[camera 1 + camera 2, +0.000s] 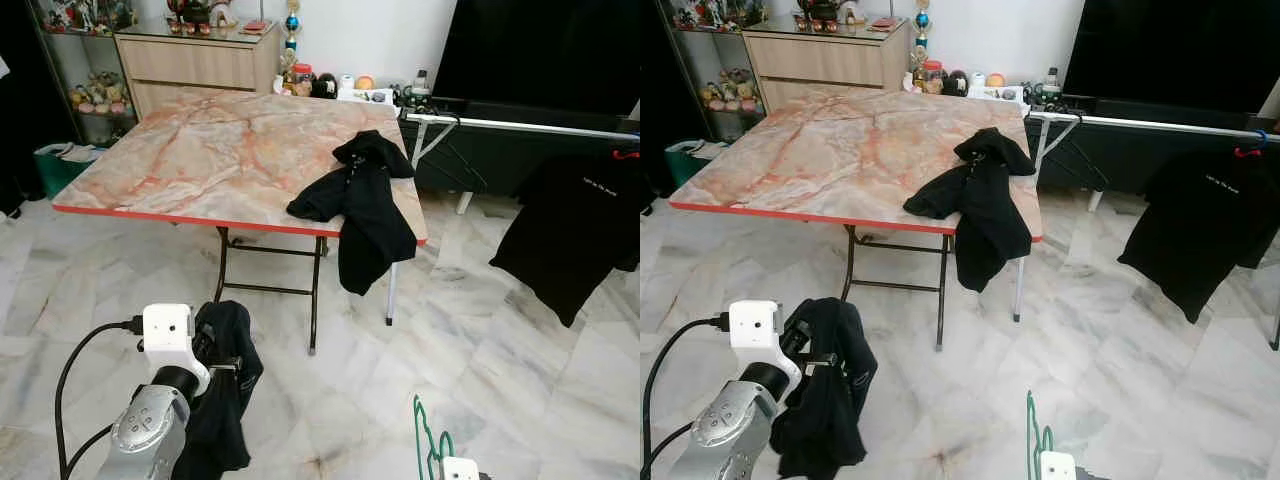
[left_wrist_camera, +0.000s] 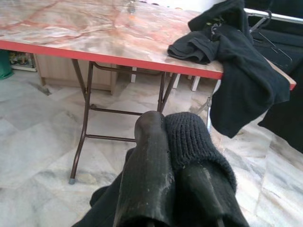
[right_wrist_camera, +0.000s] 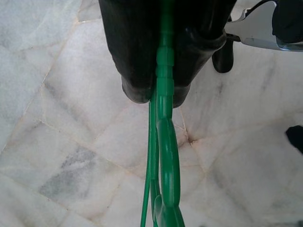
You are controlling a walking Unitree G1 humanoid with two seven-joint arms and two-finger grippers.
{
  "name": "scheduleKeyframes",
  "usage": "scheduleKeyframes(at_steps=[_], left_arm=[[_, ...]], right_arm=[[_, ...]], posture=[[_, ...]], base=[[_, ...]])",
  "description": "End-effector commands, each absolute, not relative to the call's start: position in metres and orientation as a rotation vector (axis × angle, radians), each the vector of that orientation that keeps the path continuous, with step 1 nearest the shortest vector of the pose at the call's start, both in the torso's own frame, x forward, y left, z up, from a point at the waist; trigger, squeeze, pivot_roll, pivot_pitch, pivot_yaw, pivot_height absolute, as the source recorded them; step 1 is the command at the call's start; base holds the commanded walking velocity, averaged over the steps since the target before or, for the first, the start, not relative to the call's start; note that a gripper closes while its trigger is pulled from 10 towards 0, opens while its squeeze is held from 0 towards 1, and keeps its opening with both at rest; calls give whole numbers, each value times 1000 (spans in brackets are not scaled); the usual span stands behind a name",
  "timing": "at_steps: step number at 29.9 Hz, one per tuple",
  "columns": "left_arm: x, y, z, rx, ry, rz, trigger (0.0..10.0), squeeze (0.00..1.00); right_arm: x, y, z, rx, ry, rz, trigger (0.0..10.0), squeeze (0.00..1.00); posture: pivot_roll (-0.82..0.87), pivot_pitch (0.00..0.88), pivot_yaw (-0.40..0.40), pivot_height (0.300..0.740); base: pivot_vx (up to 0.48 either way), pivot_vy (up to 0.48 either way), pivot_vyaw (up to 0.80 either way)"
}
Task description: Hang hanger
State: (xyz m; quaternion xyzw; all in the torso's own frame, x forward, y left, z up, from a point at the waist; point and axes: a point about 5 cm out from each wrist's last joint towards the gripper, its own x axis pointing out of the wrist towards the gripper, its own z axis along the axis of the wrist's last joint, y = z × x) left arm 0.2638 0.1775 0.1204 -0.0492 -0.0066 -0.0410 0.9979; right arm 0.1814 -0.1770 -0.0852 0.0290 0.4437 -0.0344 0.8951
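Two grippers are at work, well above the pale veined marble floor (image 1: 520,350). The right gripper (image 3: 158,92) has its two black fingers pressed together on a thin green plastic hanger (image 3: 163,156); in the head views the hanger (image 1: 430,440) stands roughly upright from the gripper, its long axis rising towards the camera. The left gripper (image 2: 175,142) is closed on a limp black knitted garment (image 1: 225,390), whose ribbed cloth covers one finger while the rest sags down beside the silver arm.

One folding table with a glossy pink marble-patterned top, a red edge (image 1: 180,217) and thin dark metal legs stands ahead. A second crumpled black garment (image 1: 365,205) lies on its right corner and spills over the edge. To the right a straight white metal rail (image 1: 530,126) runs level, and one black T-shirt (image 1: 575,230) hangs from it on a red hook. Behind the table stand one wooden cabinet (image 1: 195,65) and a row of small jars.
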Motion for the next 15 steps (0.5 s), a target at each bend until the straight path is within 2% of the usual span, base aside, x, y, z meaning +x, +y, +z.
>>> scheduleKeyframes(at_steps=[1, 4, 15], left_arm=[[265, 173, 129, -90, -51, -111, 10000, 0], [266, 173, 130, -88, -55, -112, 10000, 0], [262, 175, 130, -79, -51, -107, 10000, 0]], right_arm=[[181, -179, -85, 78, 913, -92, 10000, 0], [182, -179, -84, 77, 911, -95, 10000, 0], [183, -180, -84, 78, 915, -113, 10000, 0]], posture=[[169, 0, -28, 740], [180, 0, -32, 740], [191, 0, -37, 740]], base=[[0, 0, 0], [0, 0, 0], [296, 0, 0]])
